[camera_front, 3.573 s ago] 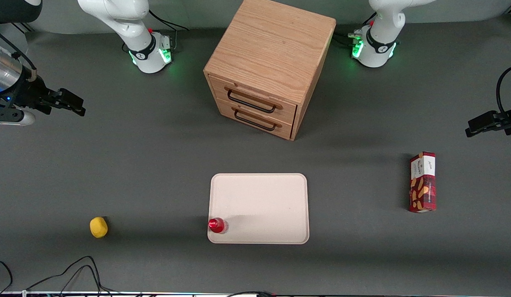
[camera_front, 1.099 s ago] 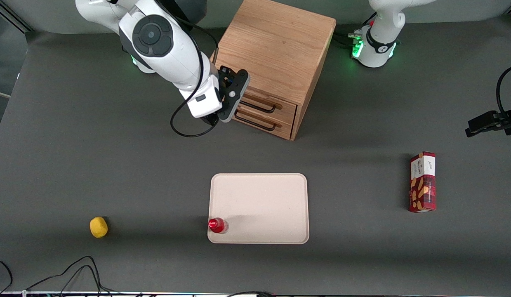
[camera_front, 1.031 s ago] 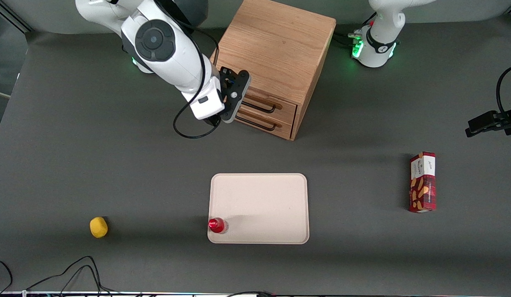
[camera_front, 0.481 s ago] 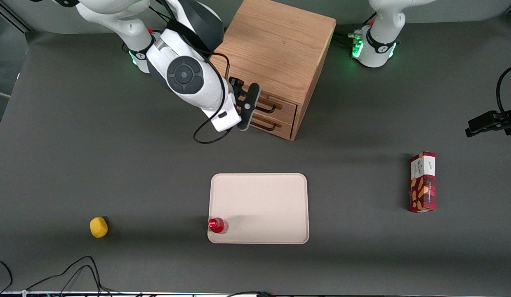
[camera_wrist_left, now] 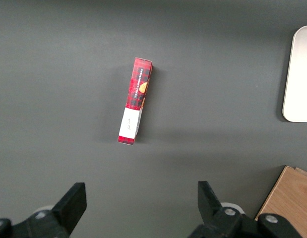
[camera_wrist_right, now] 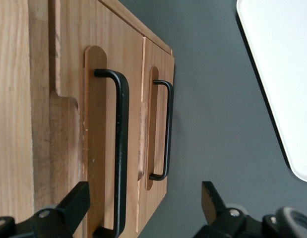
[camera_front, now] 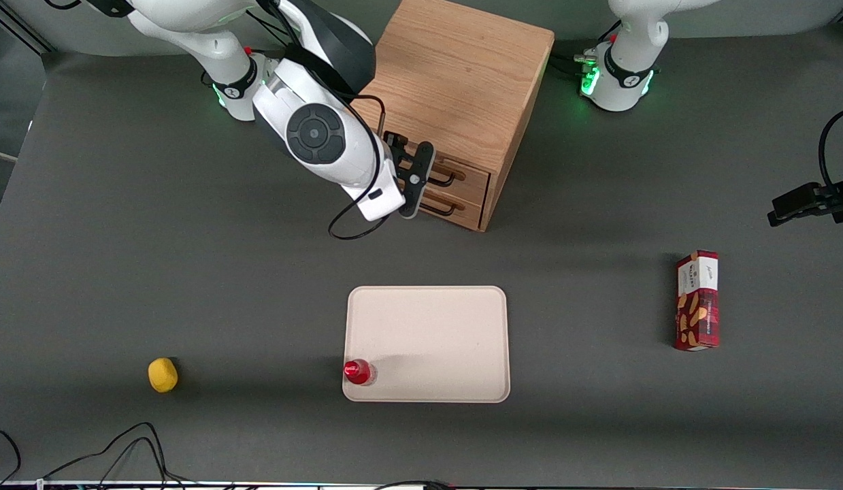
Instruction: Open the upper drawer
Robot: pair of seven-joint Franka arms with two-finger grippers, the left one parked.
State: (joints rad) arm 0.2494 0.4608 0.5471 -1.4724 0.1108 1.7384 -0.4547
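Observation:
The small oak cabinet [camera_front: 455, 82] stands near the arm bases, both drawers shut flush. The upper drawer [camera_front: 470, 177] carries a black wire bar handle [camera_front: 447, 181]; most of its front is hidden under my arm in the front view. My gripper [camera_front: 416, 180] hovers just in front of the drawer fronts. In the right wrist view the gripper [camera_wrist_right: 143, 194] is open wide, with nothing held. The upper drawer's handle [camera_wrist_right: 121, 148] lies beyond the fingertips, in line with the gap between them. The lower drawer's handle [camera_wrist_right: 167, 129] lies beside it.
A cream tray [camera_front: 428, 327] lies nearer the front camera than the cabinet, with a red-capped bottle [camera_front: 358, 372] at its corner. A yellow fruit [camera_front: 162, 375] lies toward the working arm's end of the table. A red snack box [camera_front: 697, 300] lies toward the parked arm's end.
My arm swung in from the working arm's end of the table to the cabinet front. Over the last second the gripper slid along the drawer fronts toward the handles' middle. The drawers have not moved.

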